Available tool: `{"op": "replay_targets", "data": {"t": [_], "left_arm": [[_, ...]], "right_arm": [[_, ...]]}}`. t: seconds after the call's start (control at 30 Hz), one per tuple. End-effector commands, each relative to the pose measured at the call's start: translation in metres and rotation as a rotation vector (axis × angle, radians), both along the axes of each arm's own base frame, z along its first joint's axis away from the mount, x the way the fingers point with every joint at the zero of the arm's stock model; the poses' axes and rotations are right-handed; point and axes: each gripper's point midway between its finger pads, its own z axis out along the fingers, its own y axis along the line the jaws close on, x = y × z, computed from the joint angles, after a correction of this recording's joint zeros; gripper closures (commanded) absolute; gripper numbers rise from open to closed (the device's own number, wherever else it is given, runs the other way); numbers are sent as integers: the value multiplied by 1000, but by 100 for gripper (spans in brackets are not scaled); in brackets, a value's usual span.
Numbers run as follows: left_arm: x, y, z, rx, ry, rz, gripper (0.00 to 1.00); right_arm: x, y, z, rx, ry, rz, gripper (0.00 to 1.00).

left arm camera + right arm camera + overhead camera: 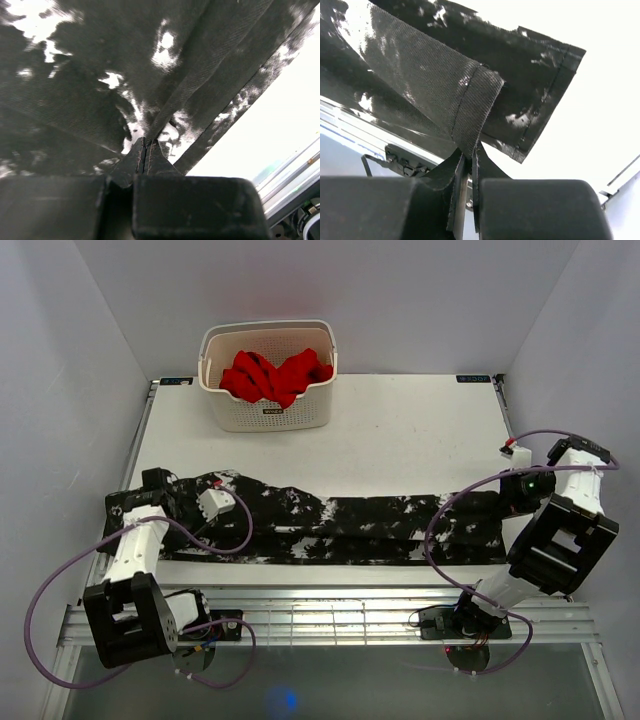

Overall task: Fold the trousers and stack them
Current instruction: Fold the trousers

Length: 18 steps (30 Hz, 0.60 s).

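Observation:
The trousers [350,530], black with white speckles, lie stretched left to right across the near part of the table [400,440]. My left gripper [232,508] is low at their left end, black against the black cloth. In the left wrist view it [145,142] is shut on a pinched ridge of the trousers [100,75]. My right gripper [505,498] is at their right end. In the right wrist view it [469,150] is shut on the hem of one trouser leg [470,105] and holds it raised above the other leg [540,85] lying flat.
A white basket [268,412] with a bright red garment [272,375] stands at the back of the table, left of centre. Metal rails [330,615] run along the table's near edge. Purple cables [440,530] loop from both arms.

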Motion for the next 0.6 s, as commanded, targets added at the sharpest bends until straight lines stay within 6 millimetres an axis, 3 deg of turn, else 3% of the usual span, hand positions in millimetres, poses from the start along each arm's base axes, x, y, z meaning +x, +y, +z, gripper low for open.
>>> {"op": "replay_targets", "data": {"t": [0.0, 0.13, 0.3, 0.4, 0.43, 0.57], "left_arm": [[15, -2, 34, -2, -104, -29, 100], [19, -7, 43, -14, -147, -49, 100], [6, -13, 14, 20, -108, -81, 100], [1, -19, -4, 47, -80, -87, 100], [-1, -21, -8, 51, -67, -88, 100], [-2, -35, -18, 31, -7, -79, 100]], "right_arm": [[3, -26, 6, -94, -14, 9, 92], [-2, -42, -8, -139, 13, 5, 92], [-13, -45, -46, -155, 71, 9, 92], [-13, -37, -62, -94, 99, -9, 73], [-14, -31, -64, -61, 110, -18, 60], [-28, -25, -71, -30, 160, -2, 39]]}}
